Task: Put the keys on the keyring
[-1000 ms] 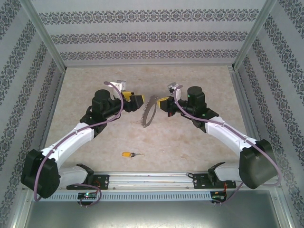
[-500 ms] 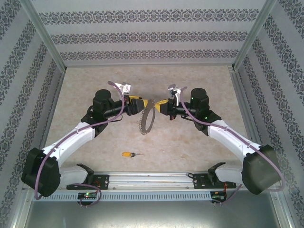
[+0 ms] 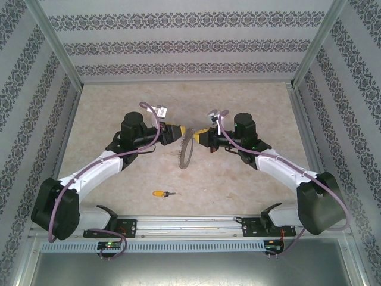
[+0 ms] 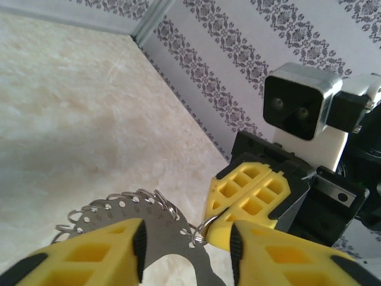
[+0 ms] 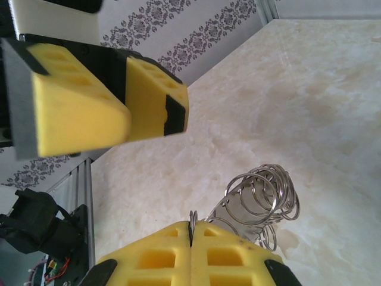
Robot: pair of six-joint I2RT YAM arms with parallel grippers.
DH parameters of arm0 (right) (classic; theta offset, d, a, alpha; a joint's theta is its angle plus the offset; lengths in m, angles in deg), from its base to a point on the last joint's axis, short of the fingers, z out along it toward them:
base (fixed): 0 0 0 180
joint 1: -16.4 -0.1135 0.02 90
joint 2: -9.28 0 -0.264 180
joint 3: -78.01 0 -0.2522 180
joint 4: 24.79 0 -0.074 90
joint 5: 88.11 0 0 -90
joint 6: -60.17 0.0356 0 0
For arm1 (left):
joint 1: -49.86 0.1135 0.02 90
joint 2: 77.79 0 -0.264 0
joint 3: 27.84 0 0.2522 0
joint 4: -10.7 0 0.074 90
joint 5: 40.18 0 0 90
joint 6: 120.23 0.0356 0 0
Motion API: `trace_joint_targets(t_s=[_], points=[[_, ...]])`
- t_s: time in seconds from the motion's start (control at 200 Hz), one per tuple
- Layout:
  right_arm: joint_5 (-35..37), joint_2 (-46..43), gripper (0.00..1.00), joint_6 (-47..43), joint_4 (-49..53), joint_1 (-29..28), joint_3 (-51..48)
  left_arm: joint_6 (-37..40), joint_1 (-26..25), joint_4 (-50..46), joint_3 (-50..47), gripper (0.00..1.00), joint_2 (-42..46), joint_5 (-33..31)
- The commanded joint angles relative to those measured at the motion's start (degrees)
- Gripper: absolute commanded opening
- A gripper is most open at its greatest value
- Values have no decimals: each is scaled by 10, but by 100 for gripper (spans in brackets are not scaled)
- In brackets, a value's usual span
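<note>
Keyring (image 3: 185, 150) is held edge-up for handover: right gripper (image 3: 194, 136) is clamped on its rim, while left gripper (image 3: 180, 132), half-open, is just short of it. Key (image 3: 162, 194) lies on table (image 3: 238, 185).

Grey keyring (image 3: 184, 150) upright — orange key (image 3: 161, 194) apart

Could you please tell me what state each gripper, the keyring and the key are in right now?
Left gripper: open, jaws just short of the keyring.
Right gripper: shut on a small ring at the keyring's rim.
Keyring: held up on edge between the two grippers.
Key: lying flat on the table, untouched, not on the keyring.
</note>
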Motion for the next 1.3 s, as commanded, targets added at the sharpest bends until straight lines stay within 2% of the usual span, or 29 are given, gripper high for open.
trace_joint_targets(t_s=[0.0,0.205,0.629,0.869,1.134,1.159,1.194,1.249,1.294], points=[[-37,-15,0,4,-37,4,4,0,-10,49,4,36,-12,54],[-62,-18,0,19,-46,4,8,-16,-14,107,9,37,-39,101],[-55,-28,0,31,-53,7,8,-57,-27,202,24,36,-96,159],[-45,-18,0,39,-63,18,5,-95,-39,276,21,19,-116,196],[-38,1,0,46,-74,25,5,-125,-50,349,12,8,-133,227],[-36,2,0,45,-73,26,5,-126,-49,349,10,9,-135,219],[-28,3,0,43,-70,26,4,-115,-48,330,9,17,-133,199],[-13,3,0,35,-56,27,4,-83,-46,285,7,23,-123,162],[0,2,0,32,-50,27,0,-48,-45,228,5,36,-108,122]])
